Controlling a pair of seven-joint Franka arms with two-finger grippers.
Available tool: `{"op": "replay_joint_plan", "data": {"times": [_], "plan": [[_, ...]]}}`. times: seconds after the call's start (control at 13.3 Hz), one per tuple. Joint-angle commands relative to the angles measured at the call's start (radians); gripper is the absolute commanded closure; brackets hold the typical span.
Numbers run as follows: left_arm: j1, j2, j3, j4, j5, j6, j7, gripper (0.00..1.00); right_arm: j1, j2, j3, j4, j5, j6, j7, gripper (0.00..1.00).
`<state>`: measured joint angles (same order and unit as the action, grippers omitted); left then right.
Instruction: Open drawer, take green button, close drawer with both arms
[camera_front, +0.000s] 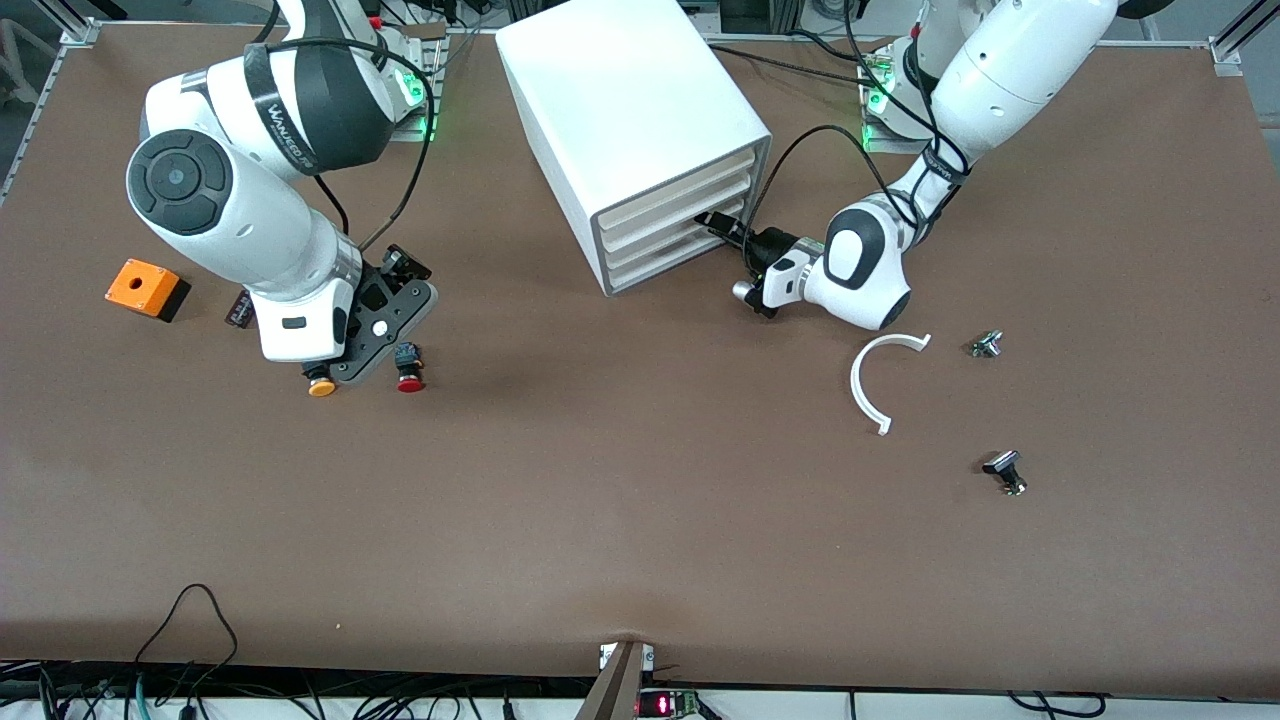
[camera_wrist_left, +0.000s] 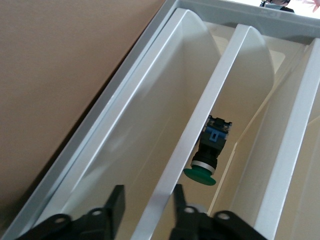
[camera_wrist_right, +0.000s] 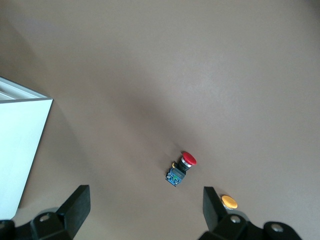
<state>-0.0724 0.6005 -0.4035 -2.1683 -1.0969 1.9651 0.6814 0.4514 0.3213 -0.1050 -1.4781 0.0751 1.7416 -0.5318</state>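
Left wrist view showed the left hand (camera_wrist_left: 147, 210) closing on a drawer (camera_wrist_left: 200, 115) front lip at the cabinet (camera_front: 620, 120), fingers either side. The green button (camera_wrist_left: 207, 155) lay inside that drawer. A straight, level pull would be advised so the button stayed put. The right hand (camera_wrist_right: 145, 210) hung spread over the worktop (camera_front: 640, 520) near a red button (camera_wrist_right: 182, 167). Which drawer was to be gripped could not be told.

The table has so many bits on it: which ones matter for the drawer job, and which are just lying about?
In the job:
- white cabinet drawer with cream front, its edge between the left gripper fingers
- green-capped black button inside
- right gripper, open, waiting over the table

Lying about:
- red-capped button
- orange-capped button
- orange box
- white curved strip
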Motion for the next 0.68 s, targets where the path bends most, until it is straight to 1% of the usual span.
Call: {"op": "replay_joint_plan", "data": {"times": [0.0, 0.08, 0.15, 0.38, 0.45, 0.6], "plan": [[-0.003, -0.002, -0.017, -0.010, -0.034, 0.015, 0.029, 0.84, 0.026, -0.007, 0.007, 0.005, -0.006, 0.004, -0.016, 0.00], [-0.003, -0.004, -0.017, -0.010, -0.034, 0.015, 0.027, 0.95, 0.027, -0.007, 0.008, 0.008, -0.006, 0.016, -0.017, 0.00], [-0.003, -0.004, -0.017, -0.010, -0.034, 0.015, 0.027, 1.00, 0.027, -0.007, 0.008, 0.021, -0.005, 0.032, -0.016, 0.00], [0.011, -0.010, -0.008, 0.001, -0.029, 0.020, 0.027, 1.00, 0.018, -0.005, 0.005, 0.024, -0.003, 0.036, -0.016, 0.00], [0.025, -0.013, 0.012, 0.008, -0.028, 0.024, 0.027, 1.00, 0.018, -0.001, 0.005, 0.022, -0.001, 0.038, -0.014, 0.00], [0.045, -0.015, 0.078, 0.059, -0.018, 0.024, 0.026, 1.00, 0.021, 0.002, 0.005, 0.022, 0.000, 0.053, -0.014, 0.00]]}}
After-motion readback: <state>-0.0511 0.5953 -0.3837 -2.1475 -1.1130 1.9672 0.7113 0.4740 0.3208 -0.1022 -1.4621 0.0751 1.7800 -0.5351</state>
